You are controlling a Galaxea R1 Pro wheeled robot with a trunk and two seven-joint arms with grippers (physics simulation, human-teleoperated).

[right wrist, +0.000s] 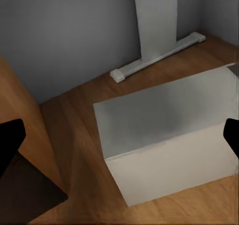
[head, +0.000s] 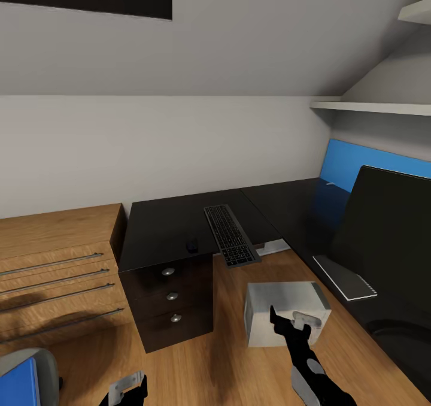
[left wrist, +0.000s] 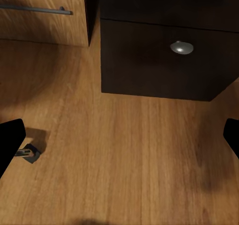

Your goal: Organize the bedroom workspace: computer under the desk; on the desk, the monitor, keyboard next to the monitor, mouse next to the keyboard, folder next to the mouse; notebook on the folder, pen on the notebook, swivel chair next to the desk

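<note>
Right claw (head: 291,321) hangs spread wide before the computer (head: 286,310), hiding part of its near face.

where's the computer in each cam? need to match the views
Head view: the computer sits on the floor, lower centre-right, just beyond the right gripper.
Right wrist view: it lies between the two fingertips.
Left wrist view: not in it.
Shared landmark: the white desk foot beyond the computer.
</note>
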